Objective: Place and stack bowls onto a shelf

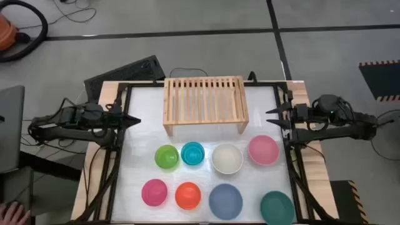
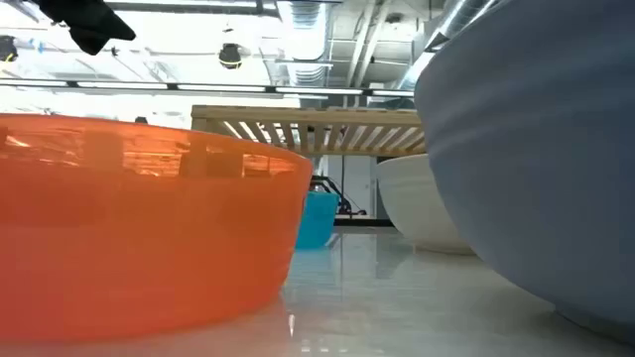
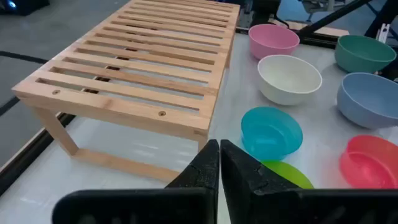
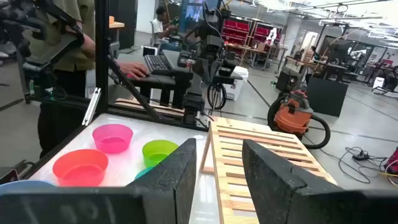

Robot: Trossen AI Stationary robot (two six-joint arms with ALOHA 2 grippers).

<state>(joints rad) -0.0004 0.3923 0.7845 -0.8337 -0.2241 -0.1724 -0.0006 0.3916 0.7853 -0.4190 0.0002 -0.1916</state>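
The light-wood slatted shelf (image 1: pixel 204 103) stands on its side legs at the table's far middle. In front of it sit eight bowls on their bases: green (image 1: pixel 167 157), cyan (image 1: pixel 192 153), cream (image 1: pixel 227 159) and light pink (image 1: pixel 263 150) in one row, then magenta (image 1: pixel 154 192), orange (image 1: pixel 187 195), slate blue (image 1: pixel 225 201) and teal green (image 1: pixel 276 207) nearer. My left gripper (image 1: pixel 134 120) hovers shut at the table's left edge, beside the shelf (image 3: pixel 137 68). My right gripper (image 1: pixel 272 116) hovers open at the right edge, pointing at the shelf (image 4: pixel 261 155).
A black frame (image 1: pixel 119 156) rims the white table top. A keyboard (image 1: pixel 125 72) lies beyond the table's left side. A person (image 4: pixel 62 37) stands past the table's left side, and a hand (image 1: pixel 12 215) shows at the near left. Bare table lies between shelf and bowls.
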